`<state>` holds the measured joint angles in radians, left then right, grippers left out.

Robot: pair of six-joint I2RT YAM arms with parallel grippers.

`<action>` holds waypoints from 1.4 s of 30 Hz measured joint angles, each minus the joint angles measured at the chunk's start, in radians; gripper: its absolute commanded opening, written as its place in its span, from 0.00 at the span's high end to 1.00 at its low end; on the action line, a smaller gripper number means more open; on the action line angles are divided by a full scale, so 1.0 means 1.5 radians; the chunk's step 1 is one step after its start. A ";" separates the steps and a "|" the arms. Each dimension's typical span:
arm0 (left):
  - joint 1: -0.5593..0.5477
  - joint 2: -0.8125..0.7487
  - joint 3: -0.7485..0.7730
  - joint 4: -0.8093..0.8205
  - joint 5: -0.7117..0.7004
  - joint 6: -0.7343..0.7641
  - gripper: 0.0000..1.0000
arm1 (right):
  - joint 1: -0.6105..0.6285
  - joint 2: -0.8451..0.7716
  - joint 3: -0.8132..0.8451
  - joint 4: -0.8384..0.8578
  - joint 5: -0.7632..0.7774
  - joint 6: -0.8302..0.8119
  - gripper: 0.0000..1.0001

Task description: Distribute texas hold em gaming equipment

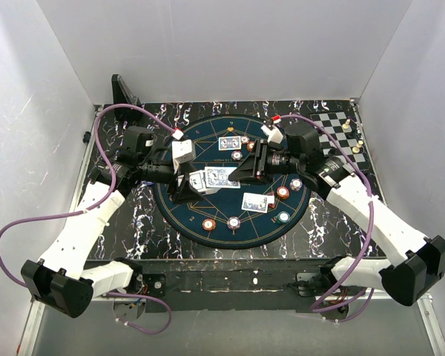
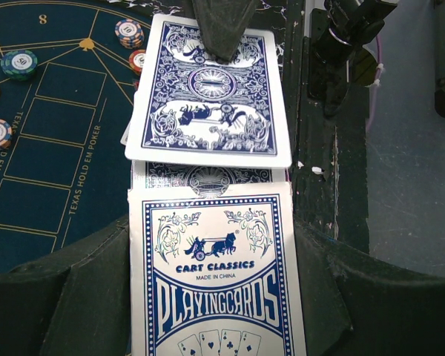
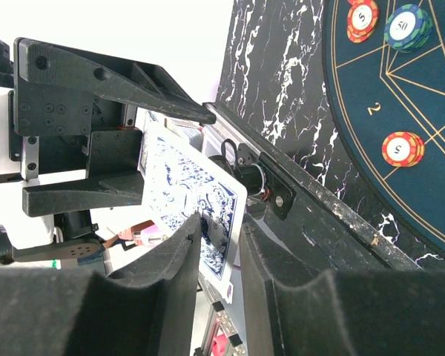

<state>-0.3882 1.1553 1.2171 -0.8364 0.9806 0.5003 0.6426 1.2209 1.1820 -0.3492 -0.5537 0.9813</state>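
My left gripper (image 2: 211,297) is shut on a white-and-blue playing-card box (image 2: 211,274), held above the mat's left side (image 1: 196,180). One blue-backed card (image 2: 211,96) sticks out of the box's far end. My right gripper (image 3: 221,237) reaches in from the right (image 1: 233,176), and the card (image 3: 185,185) stands between its fingers. The card lies against the left finger; a narrow gap still shows beside the other. Face-down cards (image 1: 229,143) (image 1: 255,202) and striped chips (image 1: 282,192) (image 1: 233,222) lie on the mat.
A round dark-blue mat (image 1: 208,211) covers the middle of the black marbled table. A chessboard with small pieces (image 1: 334,130) sits at the back right corner. More chips (image 2: 20,63) (image 3: 402,148) ring the mat's edge. White walls enclose the table.
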 measured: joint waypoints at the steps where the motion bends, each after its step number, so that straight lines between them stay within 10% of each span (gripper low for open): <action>1: 0.000 0.000 0.000 0.000 0.000 0.000 0.62 | -0.004 -0.005 -0.004 -0.002 -0.001 0.000 0.70; 8: 0.000 0.000 0.000 0.000 0.000 0.000 0.62 | -0.024 -0.035 -0.022 -0.003 -0.010 0.001 0.89; 28: 0.000 -0.002 0.000 0.004 -0.003 -0.005 0.60 | -0.210 -0.065 0.048 -0.045 -0.075 -0.028 0.94; 42: 0.000 0.000 0.042 -0.001 -0.018 -0.043 0.59 | -0.134 0.459 0.256 0.064 -0.077 -0.015 0.99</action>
<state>-0.3882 1.1557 1.2800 -0.8379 0.9543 0.4355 0.4412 1.9091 1.5654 -0.2527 -0.6685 0.9585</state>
